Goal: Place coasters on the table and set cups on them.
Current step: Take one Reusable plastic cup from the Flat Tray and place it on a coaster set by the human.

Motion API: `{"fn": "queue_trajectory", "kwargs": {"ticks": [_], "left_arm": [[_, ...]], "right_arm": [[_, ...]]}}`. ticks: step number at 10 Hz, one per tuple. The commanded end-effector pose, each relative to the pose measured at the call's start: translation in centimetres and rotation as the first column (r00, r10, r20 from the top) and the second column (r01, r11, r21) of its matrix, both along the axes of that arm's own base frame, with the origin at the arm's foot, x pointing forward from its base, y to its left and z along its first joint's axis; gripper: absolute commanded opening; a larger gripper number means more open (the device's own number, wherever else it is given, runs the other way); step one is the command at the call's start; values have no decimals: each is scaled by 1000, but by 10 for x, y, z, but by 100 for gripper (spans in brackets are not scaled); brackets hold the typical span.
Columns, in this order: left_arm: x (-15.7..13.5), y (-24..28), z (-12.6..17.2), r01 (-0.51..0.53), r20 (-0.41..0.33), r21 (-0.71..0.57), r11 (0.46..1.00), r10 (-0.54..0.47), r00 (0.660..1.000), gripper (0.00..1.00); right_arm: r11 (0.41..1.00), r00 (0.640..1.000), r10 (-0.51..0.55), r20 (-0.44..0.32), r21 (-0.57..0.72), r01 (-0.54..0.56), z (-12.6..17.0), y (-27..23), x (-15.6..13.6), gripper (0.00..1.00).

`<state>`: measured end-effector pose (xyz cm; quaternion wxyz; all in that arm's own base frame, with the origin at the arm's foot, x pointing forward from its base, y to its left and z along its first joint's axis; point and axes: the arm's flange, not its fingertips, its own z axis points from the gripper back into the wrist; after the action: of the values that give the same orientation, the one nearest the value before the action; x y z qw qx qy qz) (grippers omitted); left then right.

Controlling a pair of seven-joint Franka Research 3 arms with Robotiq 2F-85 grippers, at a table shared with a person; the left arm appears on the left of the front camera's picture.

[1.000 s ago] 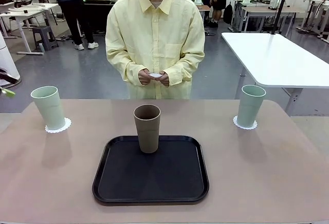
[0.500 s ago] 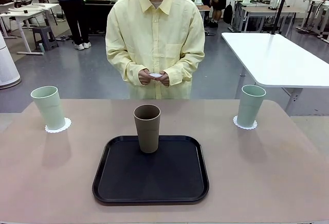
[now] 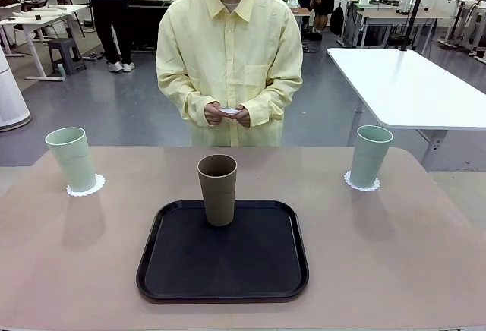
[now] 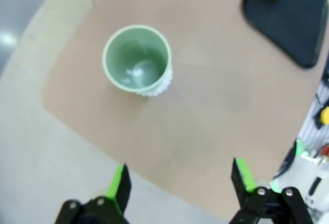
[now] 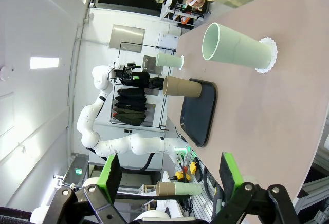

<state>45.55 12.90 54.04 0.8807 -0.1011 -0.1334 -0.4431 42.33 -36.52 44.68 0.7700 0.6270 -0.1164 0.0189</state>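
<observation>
Table: the large matte beige-pink tabletop with rounded corners (image 3: 395, 263) carries everything; a person in a pale yellow shirt stands at its 12 o'clock side.
Tray: a black plastic tray with rounded corners (image 3: 222, 263) lies mid-table, toward the 6 o'clock edge.
Brown cup: a tall tapered brown-taupe tumbler (image 3: 218, 190) stands upright directly on the tray, at the tray's 12 o'clock end.
Left cup: a pale mint green tumbler (image 3: 71, 158) stands upright at 10 o'clock from the tray, on a white round scalloped paper coaster (image 3: 86, 188). In the left wrist view the tumbler is seen from above, mouth open.
Right cup: a second pale mint green tumbler (image 3: 370, 155) stands upright at 2 o'clock from the tray, on its own white scalloped coaster (image 3: 353, 183).
Third coaster: a white paper disc (image 3: 229, 110) is pinched between the person's hands (image 3: 241, 116), held at waist height beyond the table's 12 o'clock edge.
Left gripper: the left gripper (image 4: 180, 167) hangs above the table's rounded corner, fingers wide apart and empty; the left cup lies at 11 o'clock from it, well apart.
Right gripper: the right gripper (image 5: 169, 162) has its fingers spread wide and empty; the right cup lies at 1 o'clock from it, well apart.
Background: a white table (image 3: 410, 84) stands at 2 o'clock behind the person.
</observation>
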Motion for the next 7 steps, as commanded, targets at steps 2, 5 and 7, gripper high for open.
{"fn": "queue_trajectory", "kwargs": {"ticks": [2, 5, 7], "left_arm": [[3, 8, 5, 5, 13, -18, 1000, -5, 1000, 100], [3, 8, 5, 5, 13, -18, 1000, -5, 1000, 100], [3, 8, 5, 5, 13, -18, 1000, -5, 1000, 100]], "right_arm": [[1000, 1000, -3, -9, -8, 3, 0, 1, 0, 100], [1000, 1000, -3, -9, -8, 3, 0, 1, 0, 100], [1000, 1000, -3, -9, -8, 3, 0, 1, 0, 100]]}}
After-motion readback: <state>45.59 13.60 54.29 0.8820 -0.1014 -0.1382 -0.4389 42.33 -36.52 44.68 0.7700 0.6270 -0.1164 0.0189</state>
